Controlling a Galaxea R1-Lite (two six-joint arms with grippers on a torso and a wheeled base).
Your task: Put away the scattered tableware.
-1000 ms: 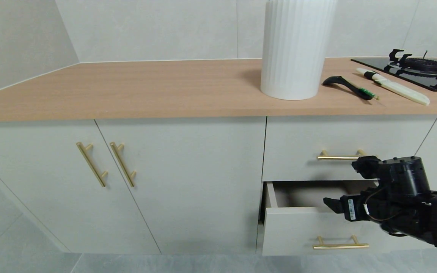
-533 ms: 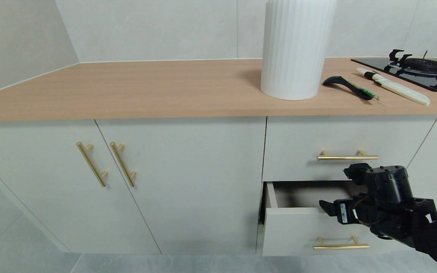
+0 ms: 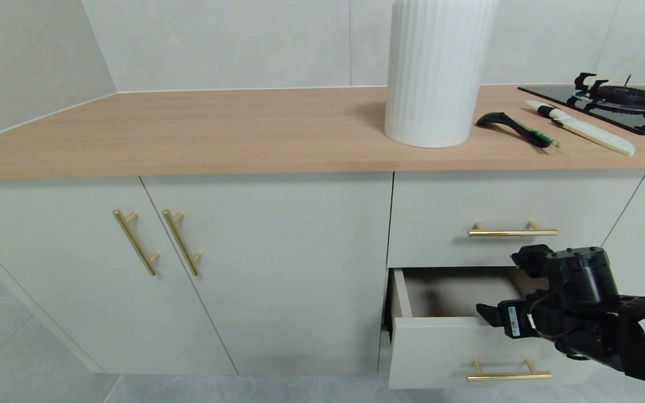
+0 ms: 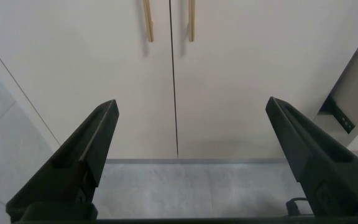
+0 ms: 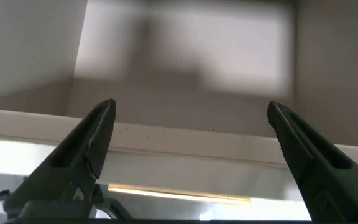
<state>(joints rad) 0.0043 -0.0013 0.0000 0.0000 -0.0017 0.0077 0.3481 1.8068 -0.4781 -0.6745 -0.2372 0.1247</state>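
With the right gripper (image 5: 190, 106) spread wide at the front lip of the partly open drawer (image 3: 440, 341), the pull should probably run straight and level until there is room for the knife (image 3: 585, 129) and black tool (image 3: 510, 127) lying on the counter (image 3: 216, 129).

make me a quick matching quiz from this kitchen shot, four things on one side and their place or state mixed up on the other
Things:
1. lower drawer
2. upper drawer
3. white ribbed jar
4. knife

Place or state:
a. lying flat beside the stove
b. shut
c. pulled partly open
d. standing upright on the counter

Pairs: 1-c, 2-b, 3-d, 4-a
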